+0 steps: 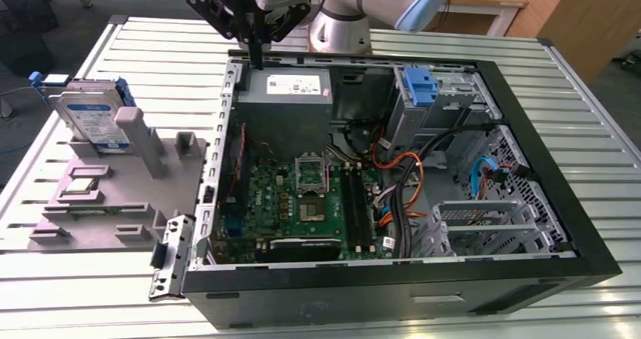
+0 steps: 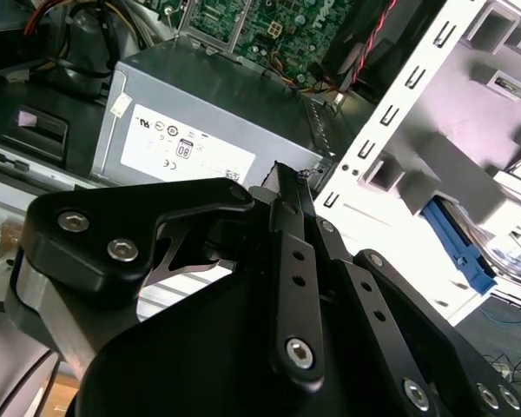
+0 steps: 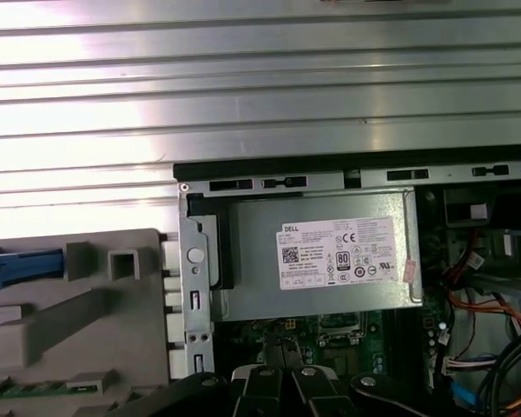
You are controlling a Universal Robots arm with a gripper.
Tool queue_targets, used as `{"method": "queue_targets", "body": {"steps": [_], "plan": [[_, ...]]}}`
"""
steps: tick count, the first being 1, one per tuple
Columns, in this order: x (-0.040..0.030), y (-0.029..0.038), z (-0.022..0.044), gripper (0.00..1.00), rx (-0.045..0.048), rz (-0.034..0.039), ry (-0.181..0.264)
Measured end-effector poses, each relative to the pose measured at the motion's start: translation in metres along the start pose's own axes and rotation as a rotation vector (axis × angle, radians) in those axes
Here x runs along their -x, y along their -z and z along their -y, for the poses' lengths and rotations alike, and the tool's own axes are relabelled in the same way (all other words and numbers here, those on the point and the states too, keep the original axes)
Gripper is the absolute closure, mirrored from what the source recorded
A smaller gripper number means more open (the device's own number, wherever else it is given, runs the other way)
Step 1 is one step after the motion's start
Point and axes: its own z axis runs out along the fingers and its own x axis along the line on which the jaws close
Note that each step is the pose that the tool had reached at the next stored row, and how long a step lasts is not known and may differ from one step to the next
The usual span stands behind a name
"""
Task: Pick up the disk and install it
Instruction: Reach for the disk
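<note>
The disk (image 1: 88, 116) is a flat silver drive with a white-and-blue label and a blue frame. It stands on edge in a grey fixture (image 1: 110, 196) at the exterior view's left, outside the computer case. My gripper (image 1: 257, 61) hangs over the case's far left corner, above the edge of the grey power supply box (image 1: 296, 86), well apart from the disk. Its dark fingers (image 2: 282, 187) are pressed together with nothing between them. In the first wrist view the fingers (image 3: 282, 382) point toward the power supply (image 3: 321, 252), and the disk's blue frame (image 3: 22, 265) shows on the fixture.
The open black computer case (image 1: 561, 226) lies flat on a slatted metal table (image 1: 150, 46). Inside are a green motherboard (image 1: 300, 196), orange and blue cables (image 1: 410, 174), a blue latch piece (image 1: 421, 88) and a metal drive cage (image 1: 481, 223).
</note>
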Motion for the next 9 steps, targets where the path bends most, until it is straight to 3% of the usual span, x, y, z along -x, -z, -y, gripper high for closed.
{"method": "queue_targets", "body": {"steps": [9], "plan": [[-0.0112, 0.0002, 0.0009, 0.9, 0.0, 0.0, 0.0]]}}
